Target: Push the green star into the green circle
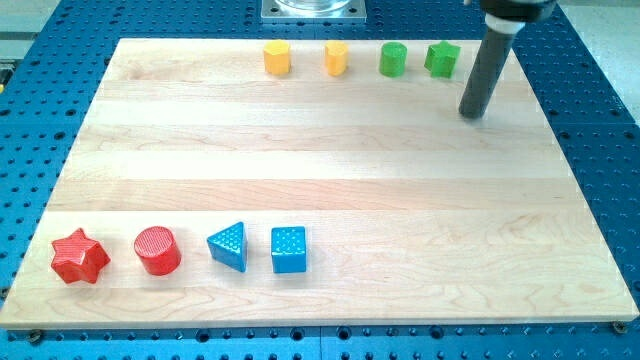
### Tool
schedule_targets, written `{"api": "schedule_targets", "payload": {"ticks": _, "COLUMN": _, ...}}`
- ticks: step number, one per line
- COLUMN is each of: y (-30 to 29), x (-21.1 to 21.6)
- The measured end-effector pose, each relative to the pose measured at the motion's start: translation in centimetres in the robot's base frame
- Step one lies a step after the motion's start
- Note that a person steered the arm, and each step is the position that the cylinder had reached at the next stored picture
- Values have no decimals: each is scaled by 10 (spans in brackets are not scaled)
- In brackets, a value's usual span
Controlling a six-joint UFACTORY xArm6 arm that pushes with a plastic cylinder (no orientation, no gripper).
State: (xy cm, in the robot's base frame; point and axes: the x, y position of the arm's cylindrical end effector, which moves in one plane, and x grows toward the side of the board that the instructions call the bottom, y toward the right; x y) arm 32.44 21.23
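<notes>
The green star point(442, 59) sits near the view's top edge of the wooden board, right of centre. The green circle point(393, 59) stands just to its left, with a small gap between them. My tip point(473, 112) rests on the board below and to the right of the green star, a short way off and not touching it. The rod rises from the tip toward the view's top right.
Two yellow blocks point(277, 58) point(337, 58) stand left of the green circle in the same row. Along the view's bottom left lie a red star point(79, 257), a red circle point(158, 250), a blue triangle point(229, 246) and a blue square point(289, 249). The board's right edge point(590, 200) is near my tip.
</notes>
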Motion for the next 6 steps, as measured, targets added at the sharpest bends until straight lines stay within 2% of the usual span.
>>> {"api": "schedule_targets", "payload": {"ticks": 2, "y": 25, "x": -55}}
{"api": "schedule_targets", "payload": {"ticks": 3, "y": 4, "x": -82}}
{"api": "schedule_targets", "payload": {"ticks": 4, "y": -31, "x": -89}}
{"api": "schedule_targets", "payload": {"ticks": 5, "y": -90, "x": -89}}
{"api": "schedule_targets", "payload": {"ticks": 6, "y": -115, "x": -89}}
